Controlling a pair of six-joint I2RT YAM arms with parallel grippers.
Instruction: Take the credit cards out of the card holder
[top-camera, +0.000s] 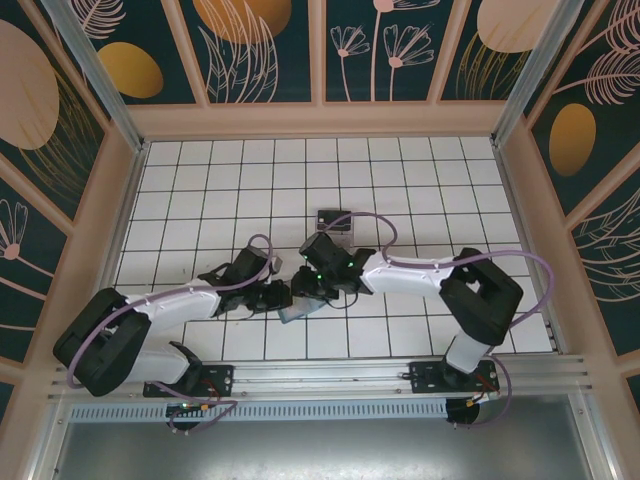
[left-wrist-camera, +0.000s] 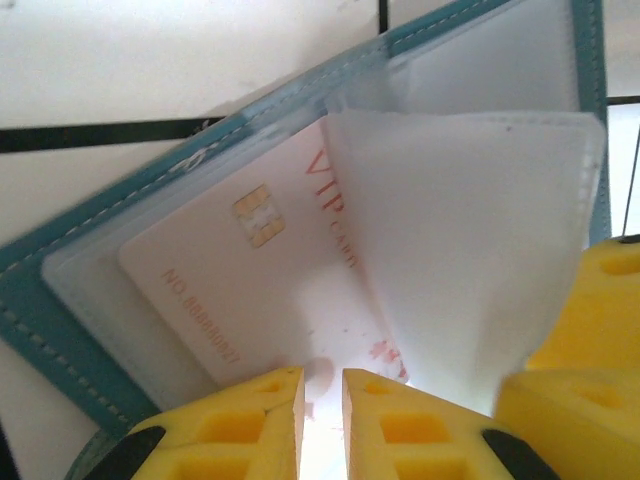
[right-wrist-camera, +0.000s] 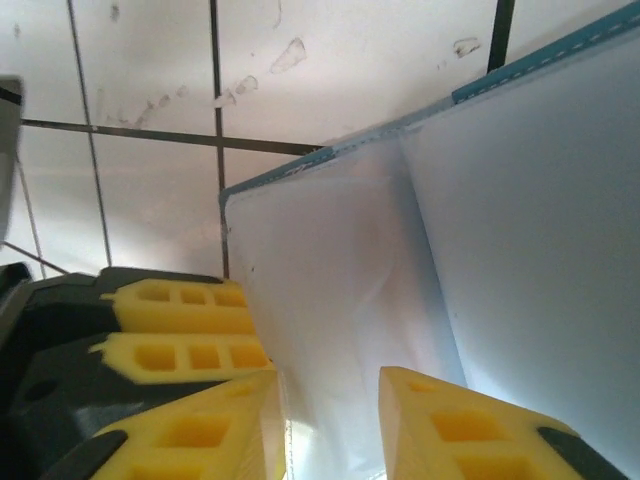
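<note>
Both fingers of the left gripper (left-wrist-camera: 322, 385) were apart at the card holder (left-wrist-camera: 60, 300); the right gripper (right-wrist-camera: 330, 400) had its fingers apart.

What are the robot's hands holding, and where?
The left gripper holds nothing, its fingers apart at the card holder beside the white card. The right gripper stands open.

Overhead camera looks down; both wrist cameras closely face the card holder (left-wrist-camera: 30, 300).
</note>
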